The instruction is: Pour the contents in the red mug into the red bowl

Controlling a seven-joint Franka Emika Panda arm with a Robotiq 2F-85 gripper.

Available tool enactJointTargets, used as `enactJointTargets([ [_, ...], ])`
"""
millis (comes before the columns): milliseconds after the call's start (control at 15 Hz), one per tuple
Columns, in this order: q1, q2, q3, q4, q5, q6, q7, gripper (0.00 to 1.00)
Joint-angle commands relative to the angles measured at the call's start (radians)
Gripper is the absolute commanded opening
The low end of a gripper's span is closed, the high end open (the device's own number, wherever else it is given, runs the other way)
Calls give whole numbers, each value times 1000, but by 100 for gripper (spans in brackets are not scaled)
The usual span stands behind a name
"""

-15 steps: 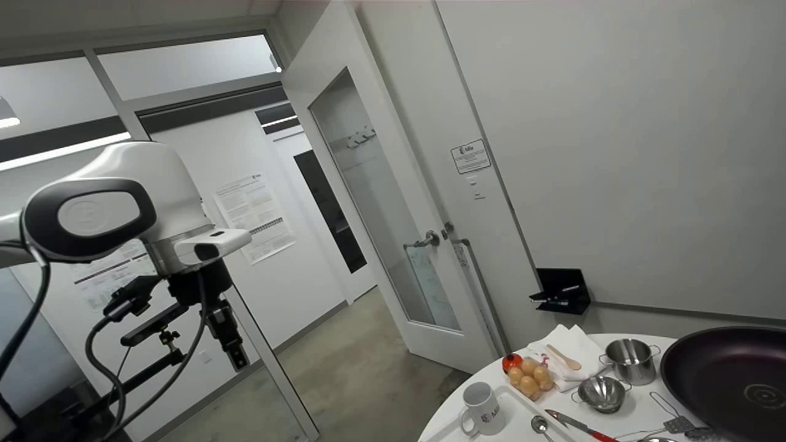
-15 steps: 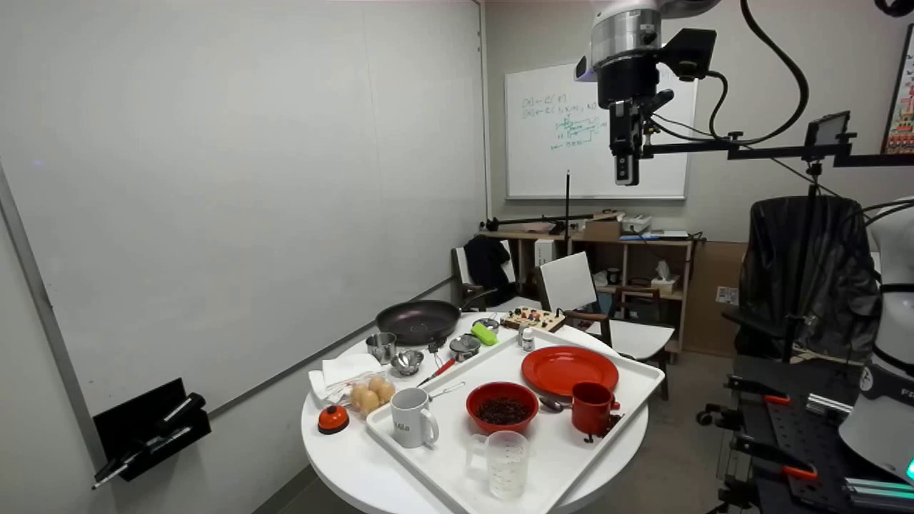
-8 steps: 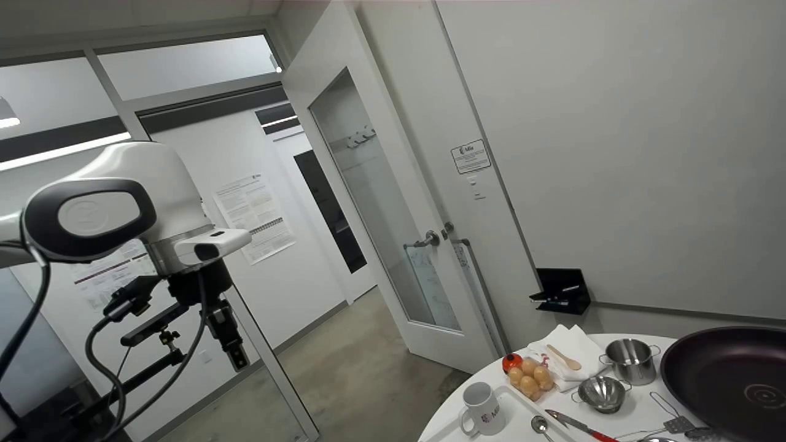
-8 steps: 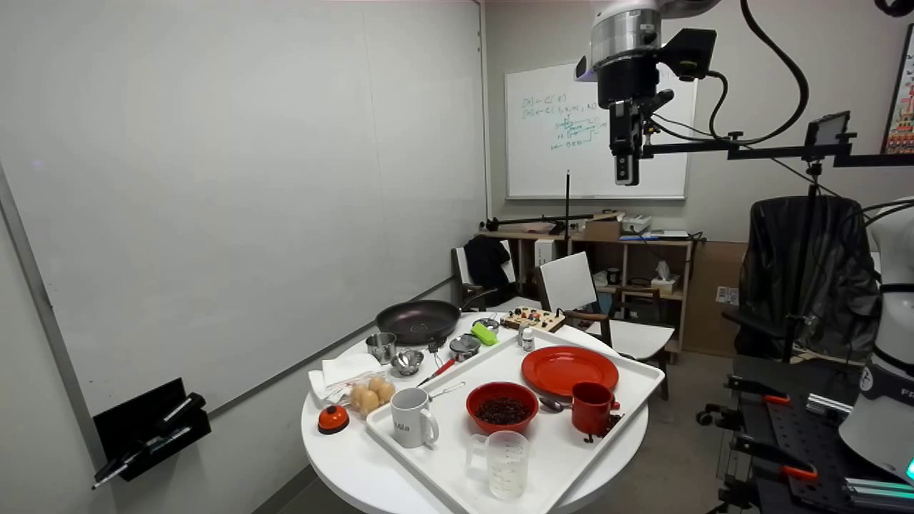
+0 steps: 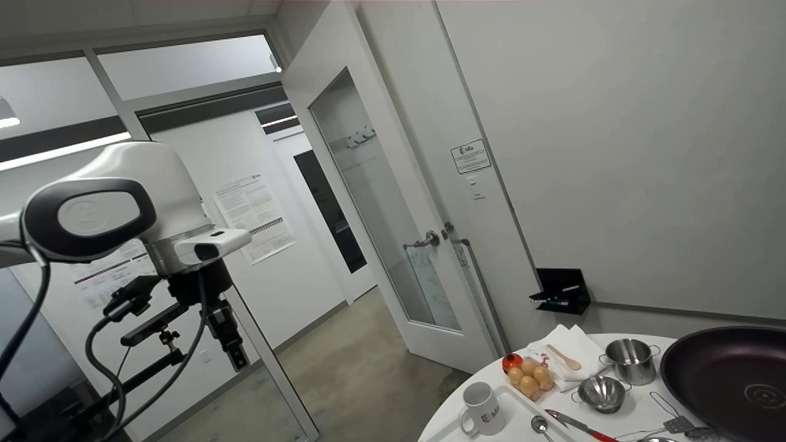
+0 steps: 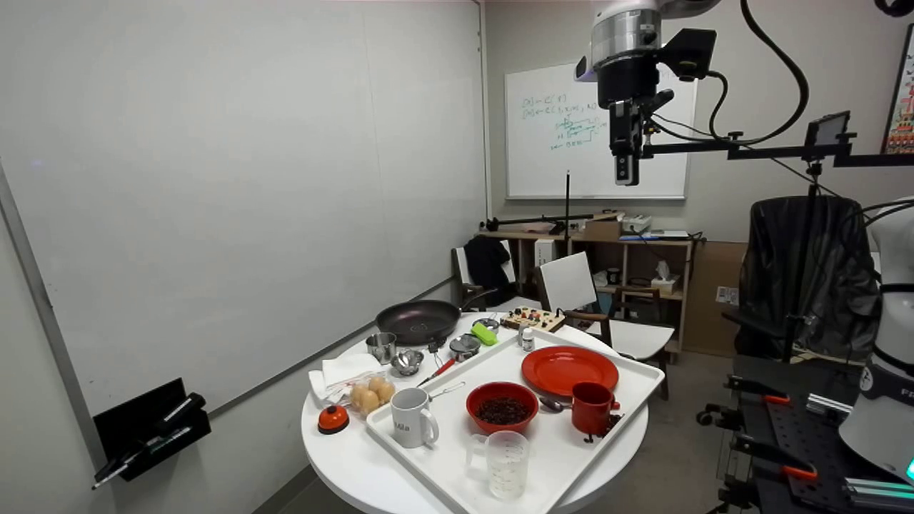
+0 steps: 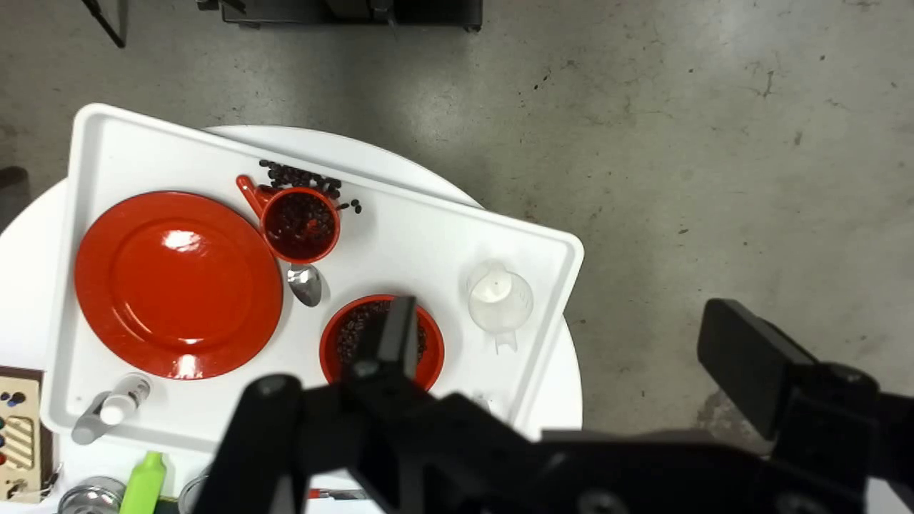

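Mug point(image 6: 592, 410) (the red one) upright on the tray point(image 7: 407, 243), lower right of an exterior view, upper left in the wrist view, dark beans point(image 7: 293, 175) in it and a patch spilled between it and the tray's edge. Gripper point(image 7: 563, 321) hangs high, well above the lot; jaws spread wide, nothing between them. Reads as a ready pose, mug not yet grabbed. Wide jaws make sense for a round body.

Handle points upper left in the wrist view, away from the bowl point(image 6: 502, 391), so the lip facing the bowl is free: looks deliberate, short carry, simple tip. Spoon point(image 7: 305, 284) lies in the gap between mug and bowl, so stay above it. Plate point(image 7: 178, 285) crowds the mug's side; touching or just apart, can't tell. Bowl already has beans, so I'd judge the pour by the mug emptying. Tray's raised edge is probably there to catch strays.

Materials: mug, bowl, plate all glossy red, ceramic or enamel, can't tell which. Mug near straight-sided, stubby handle; slick wall, could slip. Beans small, hard-looking, likely to roll. Tray smooth white. Jug point(image 6: 508, 467) clear plastic by the look, lower middle of an exterior view. Spoon polished metal.
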Motion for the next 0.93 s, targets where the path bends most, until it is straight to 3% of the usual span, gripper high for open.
enactJointTargets([
  [0,-7,1,6,2,2,-2,-2,100],
  [867,-23,28,6,-29,-15,34,19,100],
])
